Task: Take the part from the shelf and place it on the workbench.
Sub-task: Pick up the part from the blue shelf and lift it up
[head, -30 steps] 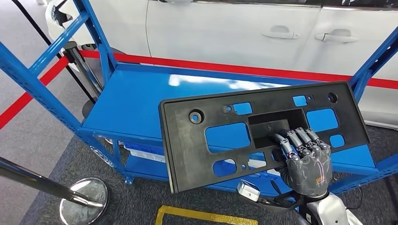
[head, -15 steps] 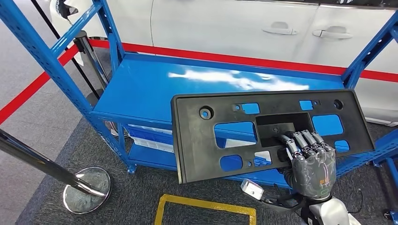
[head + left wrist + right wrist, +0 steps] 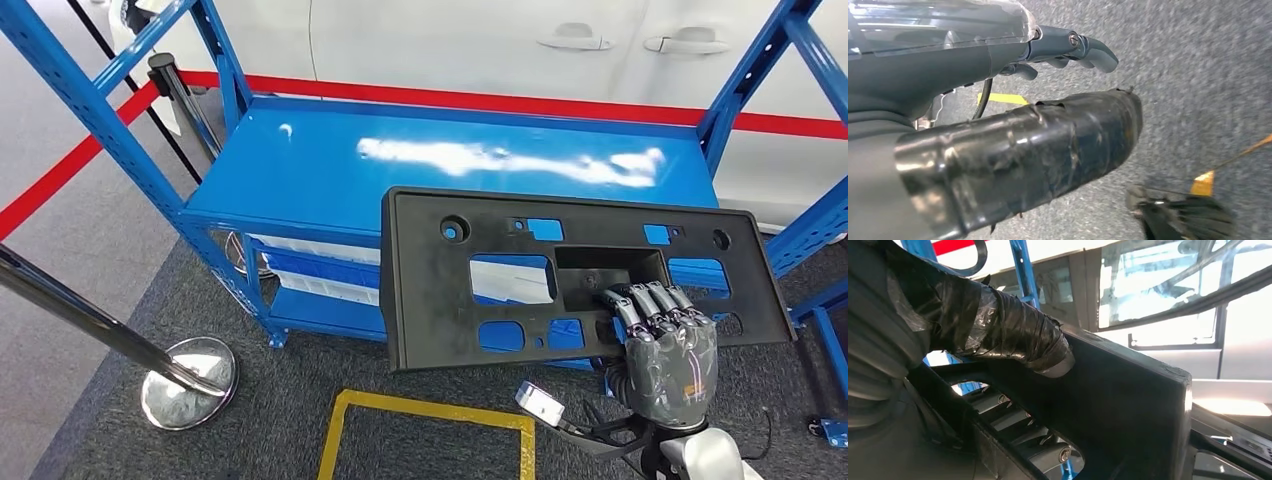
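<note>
The black plastic panel [image 3: 560, 275], a flat rectangular part pierced with cut-outs and a recessed pocket near its middle, was held up in the air in front of the blue shelf unit [image 3: 300, 190], clear of the shelf's glossy top deck and overlapping its front edge in the head view. The right hand [image 3: 662, 345] gripped it from below, dark fingers [image 3: 650, 305] hooked over the lower edge of the recessed pocket; in the right wrist view the taped thumb [image 3: 1013, 335] pressed against the panel's face [image 3: 1128, 405]. The left hand [image 3: 1013, 135] hung over grey carpet [image 3: 1198, 75], holding nothing, its fingers [image 3: 1083, 47] curled loosely but apart from the thumb. On the shelf's lower tier lay something white [image 3: 310, 275], too obscured to identify. Behind the shelf stood a white car [image 3: 480, 45] with two door handles, and a red belt barrier [image 3: 500, 102] ran in front of it. To the left, a chrome stanchion [image 3: 150, 360] leaned over its round base, and a yellow taped rectangle [image 3: 430, 430] marked the carpet beneath the panel.
</note>
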Controlling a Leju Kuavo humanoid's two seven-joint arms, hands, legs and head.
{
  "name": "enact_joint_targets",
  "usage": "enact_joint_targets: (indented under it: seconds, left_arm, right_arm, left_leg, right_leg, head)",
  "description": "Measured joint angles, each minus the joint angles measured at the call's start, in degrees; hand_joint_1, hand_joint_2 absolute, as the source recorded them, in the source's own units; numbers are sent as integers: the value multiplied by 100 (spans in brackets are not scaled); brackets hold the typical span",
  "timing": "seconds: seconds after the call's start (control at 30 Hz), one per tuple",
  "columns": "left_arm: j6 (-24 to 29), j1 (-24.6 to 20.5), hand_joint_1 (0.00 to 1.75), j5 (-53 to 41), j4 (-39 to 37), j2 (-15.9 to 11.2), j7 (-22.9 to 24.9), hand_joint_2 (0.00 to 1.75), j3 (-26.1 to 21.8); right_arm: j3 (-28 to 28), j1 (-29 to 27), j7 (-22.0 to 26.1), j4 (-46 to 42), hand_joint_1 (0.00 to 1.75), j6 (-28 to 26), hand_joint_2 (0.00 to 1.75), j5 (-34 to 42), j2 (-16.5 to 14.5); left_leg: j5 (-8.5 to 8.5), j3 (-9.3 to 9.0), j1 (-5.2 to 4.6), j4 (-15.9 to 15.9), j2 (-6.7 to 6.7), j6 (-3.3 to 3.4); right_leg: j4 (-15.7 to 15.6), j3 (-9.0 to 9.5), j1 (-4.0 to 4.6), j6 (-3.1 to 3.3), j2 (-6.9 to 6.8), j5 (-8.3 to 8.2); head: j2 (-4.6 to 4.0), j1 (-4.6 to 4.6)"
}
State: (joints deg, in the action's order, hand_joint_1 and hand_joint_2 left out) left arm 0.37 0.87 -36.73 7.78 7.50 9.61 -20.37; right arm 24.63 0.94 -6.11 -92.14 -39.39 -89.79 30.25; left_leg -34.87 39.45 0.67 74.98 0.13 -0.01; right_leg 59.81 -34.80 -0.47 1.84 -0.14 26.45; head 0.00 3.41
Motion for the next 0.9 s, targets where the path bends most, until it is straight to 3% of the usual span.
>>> enact_joint_targets:
  seconds: [0.03,0.1,0.17,0.23,0.3,0.33,0.43,0.47,0.5,0.53,0.57,0.6,0.67,0.7,0.8,0.83,0.9]
  left_arm:
    - [-3,-1,0,-2,0,-1,-1,0,0]
    - [-8,-3,0,-3,0,-9,-4,0,0]
    - [-10,-11,0,-4,0,-21,-8,0,0]
    - [-11,-18,0,-5,0,-26,-8,0,0]
    - [-11,-20,0,-12,-1,-15,-5,0,0]
    - [-9,-19,0,-26,-1,-6,0,0,-1]
    - [12,-22,0,-97,0,26,34,0,-2]
    - [21,-24,0,-120,0,36,42,0,-2]
    - [31,-28,0,-139,0,49,45,0,-2]
    - [39,-31,0,-149,0,63,44,0,-2]
    - [46,-36,0,-154,0,79,40,0,-2]
    - [51,-44,0,-152,1,92,29,0,-2]
    - [44,-55,0,-131,5,104,-8,0,-2]
    - [33,-60,0,-119,8,104,-28,0,-2]
    - [-13,-48,0,-95,9,91,-75,0,-2]
    - [-25,-33,0,-82,9,86,-97,0,-2]
    - [-42,-10,0,-57,9,76,-142,0,-2]
  right_arm:
    - [0,-11,-2,4,175,0,175,0,0]
    - [0,-22,-4,10,175,0,175,0,-1]
    - [0,-24,-9,10,175,-1,175,0,-1]
    - [0,-29,-23,13,175,-2,175,0,0]
    - [-2,-65,-73,20,175,-2,175,0,7]
    - [-11,-103,-109,22,175,-2,175,0,21]
    - [-110,-350,-227,-1,175,-4,175,0,81]
    - [-161,-461,-260,-21,175,-4,175,2,104]
    - [-218,-565,-282,-44,175,-4,175,10,130]
    - [-275,-649,-289,-63,175,-4,175,24,151]
    - [-330,-704,-274,-75,175,-4,175,38,166]
    - [-380,-730,-236,-81,175,-4,175,49,173]
    - [-439,-720,-111,-76,175,-6,175,52,167]
    - [-447,-689,-47,-65,175,-6,175,41,155]
    - [-421,-555,67,6,175,-5,175,9,82]
    - [-409,-512,78,31,175,-5,175,8,56]
    - [-389,-455,81,67,175,-6,175,10,17]
  left_leg:
    - [146,-166,-25,-74,-2,41]
    - [396,-726,-97,-746,-5,183]
    - [379,-1209,-153,-1508,-5,296]
    - [351,-1324,-181,-1804,-4,335]
    - [506,-1289,-154,-1932,21,359]
    - [605,-1254,-136,-1994,38,377]
    - [826,-1030,-118,-2011,57,400]
    - [873,-926,-118,-1970,56,386]
    - [914,-814,-115,-1914,57,373]
    - [950,-699,-110,-1848,59,354]
    - [980,-583,-103,-1772,63,328]
    - [1005,-476,-97,-1691,68,298]
    - [1055,-325,-96,-1563,77,227]
    - [1085,-289,-101,-1536,78,192]
    - [1127,-226,-80,-1523,62,80]
    - [1013,-176,-67,-1441,53,43]
    - [527,-10,-48,-978,37,-15]
  right_leg:
    - [15,-71,22,3,0,-53]
    - [35,-183,62,2,1,-149]
    - [26,-238,70,-30,-6,-248]
    - [-17,-265,46,-94,-14,-363]
    - [-17,-312,43,-158,-1,-365]
    - [68,-358,46,-185,10,-219]
    - [873,-548,11,-266,26,577]
    - [1176,-573,-12,-296,23,695]
    - [1359,-542,-38,-326,21,670]
    - [1388,-440,-65,-354,19,543]
    - [1228,-244,-94,-380,17,380]
    - [910,17,-120,-401,17,324]
    - [269,464,-107,-362,39,393]
    - [85,553,-88,-313,53,469]
    - [-8,467,-61,-129,55,392]
    - [-24,421,-65,-76,43,339]
    - [-38,307,-71,-10,22,227]
  head:
    - [0,1]
    - [0,-1]
    - [0,-3]
    - [1,-1]
    - [1,-2]
    - [1,-5]
    - [0,-10]
    - [0,-11]
    - [0,-10]
    - [0,-11]
    - [0,-11]
    - [1,-10]
    - [1,-2]
    - [2,5]
    - [1,8]
    - [1,8]
    - [0,13]
